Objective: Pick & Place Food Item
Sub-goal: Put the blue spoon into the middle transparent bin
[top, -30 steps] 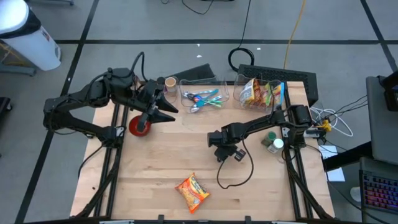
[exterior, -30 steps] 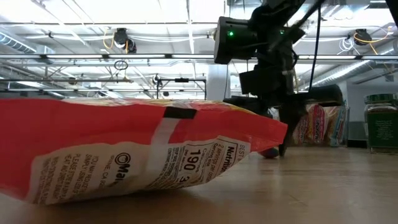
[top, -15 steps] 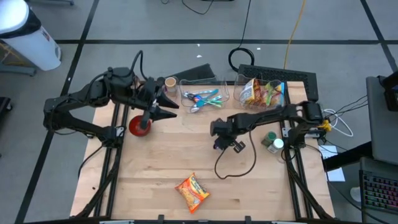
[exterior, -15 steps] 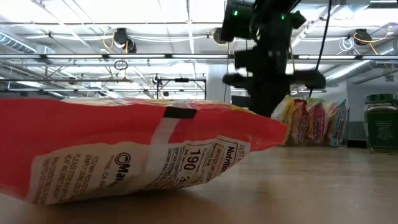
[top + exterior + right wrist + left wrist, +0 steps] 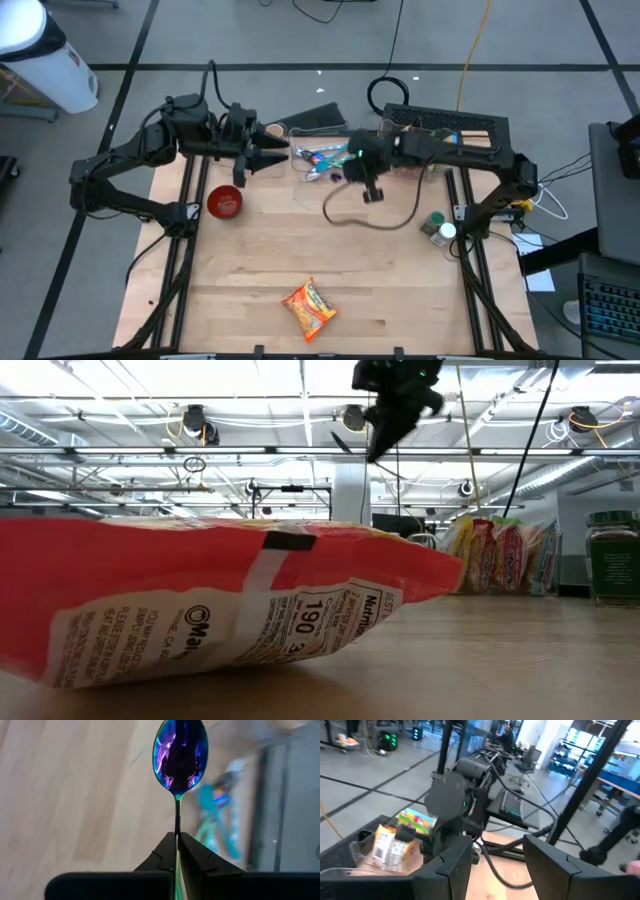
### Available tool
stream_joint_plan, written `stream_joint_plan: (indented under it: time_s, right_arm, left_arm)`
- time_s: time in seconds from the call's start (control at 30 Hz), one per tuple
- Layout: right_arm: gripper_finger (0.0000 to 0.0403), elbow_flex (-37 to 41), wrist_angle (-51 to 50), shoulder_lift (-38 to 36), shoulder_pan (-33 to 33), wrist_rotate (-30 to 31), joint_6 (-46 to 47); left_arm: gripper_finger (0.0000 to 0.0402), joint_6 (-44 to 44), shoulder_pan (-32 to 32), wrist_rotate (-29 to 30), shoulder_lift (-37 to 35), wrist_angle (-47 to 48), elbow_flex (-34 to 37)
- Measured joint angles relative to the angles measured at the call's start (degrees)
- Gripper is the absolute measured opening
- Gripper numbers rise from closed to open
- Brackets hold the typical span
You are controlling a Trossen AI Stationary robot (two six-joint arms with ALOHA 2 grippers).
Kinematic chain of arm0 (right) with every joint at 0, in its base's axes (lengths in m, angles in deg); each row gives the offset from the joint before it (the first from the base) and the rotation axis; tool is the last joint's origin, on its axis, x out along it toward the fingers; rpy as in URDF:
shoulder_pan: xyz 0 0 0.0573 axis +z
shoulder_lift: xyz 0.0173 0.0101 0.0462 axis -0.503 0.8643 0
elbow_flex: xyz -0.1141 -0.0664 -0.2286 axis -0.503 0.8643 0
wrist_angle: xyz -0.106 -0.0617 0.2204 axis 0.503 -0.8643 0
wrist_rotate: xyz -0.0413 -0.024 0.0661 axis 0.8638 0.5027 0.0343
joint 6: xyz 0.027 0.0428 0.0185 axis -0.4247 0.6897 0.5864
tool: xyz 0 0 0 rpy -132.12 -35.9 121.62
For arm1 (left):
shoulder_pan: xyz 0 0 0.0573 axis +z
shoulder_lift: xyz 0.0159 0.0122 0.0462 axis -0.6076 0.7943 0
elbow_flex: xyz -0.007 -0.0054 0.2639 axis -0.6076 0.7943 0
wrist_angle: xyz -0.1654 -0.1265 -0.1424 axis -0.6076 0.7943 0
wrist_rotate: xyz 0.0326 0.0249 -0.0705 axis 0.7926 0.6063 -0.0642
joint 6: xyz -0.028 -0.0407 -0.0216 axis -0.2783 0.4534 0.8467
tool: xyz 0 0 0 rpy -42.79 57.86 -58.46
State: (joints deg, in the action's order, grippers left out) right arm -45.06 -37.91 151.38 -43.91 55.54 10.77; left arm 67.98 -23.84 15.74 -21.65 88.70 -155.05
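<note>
Right gripper [image 5: 177, 840], jaws pinched on iridescent spoon [image 5: 180, 755] by its thin handle, above cutlery bin [image 5: 325, 158] at 12 o'clock; left gripper [image 5: 268, 158] half-open, empty; snack packet [image 5: 308, 309] at 6 o'clock; risk: narrow grip, so spoon may pivot or slip.

left arm: raised over table's rear left | left gripper [image 5: 283, 157]: fingers parted, empty | right arm: stretched leftward along rear edge | right gripper [image 5: 177, 844]: fingers pinched on spoon [image 5: 180, 757]
</note>
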Motion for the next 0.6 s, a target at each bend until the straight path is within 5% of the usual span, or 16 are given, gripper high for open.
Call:
stream_joint_plan:
  time_s: [0.6]
  right_arm:
    - [0.0000, -20.88, 3.02, 19.68, -13.26, -9.56, -1.41]
  left_arm:
    - [0.0182, 1.96, 1.46, 1.25, 5.08, -0.77, -0.04]
